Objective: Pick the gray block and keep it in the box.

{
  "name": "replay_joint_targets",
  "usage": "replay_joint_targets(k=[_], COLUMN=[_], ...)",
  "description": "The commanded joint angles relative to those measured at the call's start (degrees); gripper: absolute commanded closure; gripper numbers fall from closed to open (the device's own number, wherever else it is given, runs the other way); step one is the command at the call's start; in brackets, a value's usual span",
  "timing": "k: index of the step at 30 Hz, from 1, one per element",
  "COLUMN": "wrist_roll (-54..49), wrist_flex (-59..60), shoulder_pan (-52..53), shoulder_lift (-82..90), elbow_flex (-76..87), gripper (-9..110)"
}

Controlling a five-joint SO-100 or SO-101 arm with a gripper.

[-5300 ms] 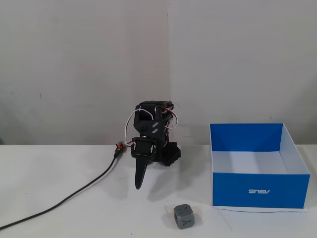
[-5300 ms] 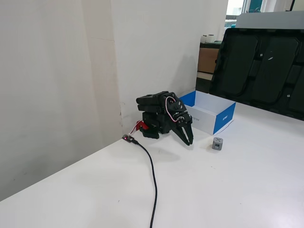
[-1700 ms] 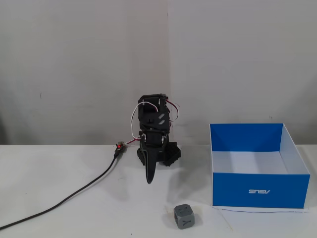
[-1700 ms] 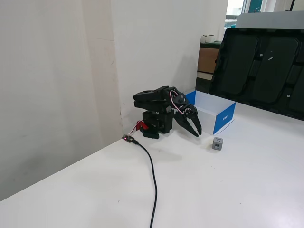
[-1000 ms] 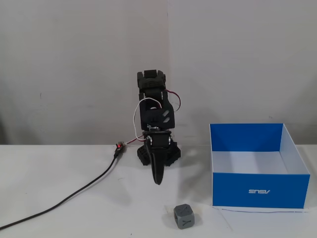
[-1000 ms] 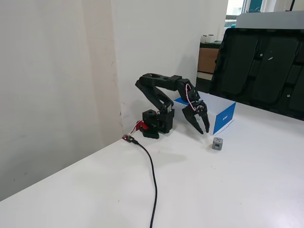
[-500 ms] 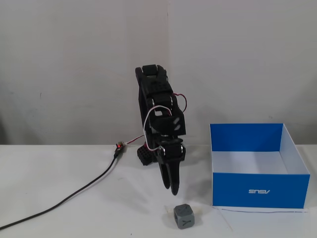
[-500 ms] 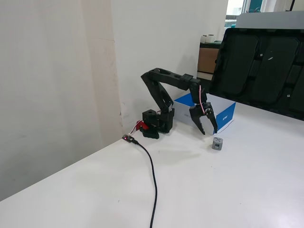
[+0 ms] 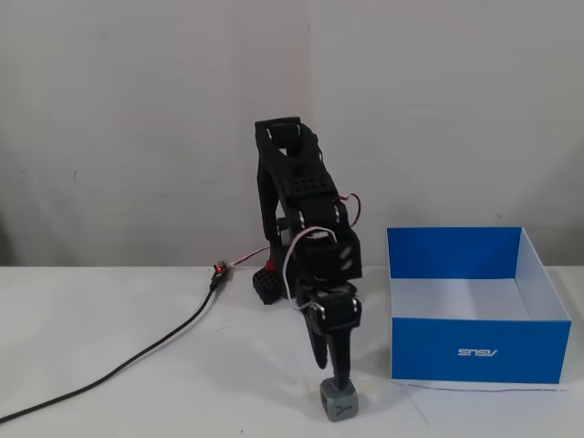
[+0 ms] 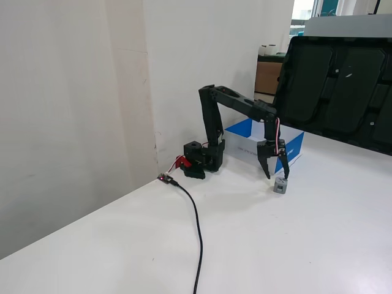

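The gray block (image 9: 338, 401) is a small cube with a dark Y-like mark, resting on the white table near its front edge; it also shows in the other fixed view (image 10: 281, 185). My gripper (image 9: 338, 376) points straight down just above the block. In the side fixed view the gripper (image 10: 277, 177) is open, with its fingers spread a little above and on either side of the block. The box (image 9: 481, 349), a blue tray with a white inside, stands to the right of the block; in the side fixed view the box (image 10: 295, 146) sits behind the arm.
A black cable (image 9: 137, 356) runs from the arm's base (image 9: 266, 283) to the left front of the table, and shows in the side fixed view (image 10: 196, 226). A large black panel (image 10: 337, 86) stands behind the table. A wall runs close behind the arm.
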Motion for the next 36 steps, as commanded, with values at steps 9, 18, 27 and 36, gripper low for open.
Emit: replay_joint_targets(k=[9, 18, 27, 36], wrist_roll=[1.1, 1.6, 1.5, 0.8], wrist_flex=[-0.5, -2.0, -3.3, -2.9], shoulder_pan=[-0.7, -1.1, -1.3, -0.9], shoulder_lift=[-9.7, -13.2, -14.9, -14.3], elbow_flex=[-10.5, -11.4, -11.7, -13.0], gripper=[82, 84, 90, 99])
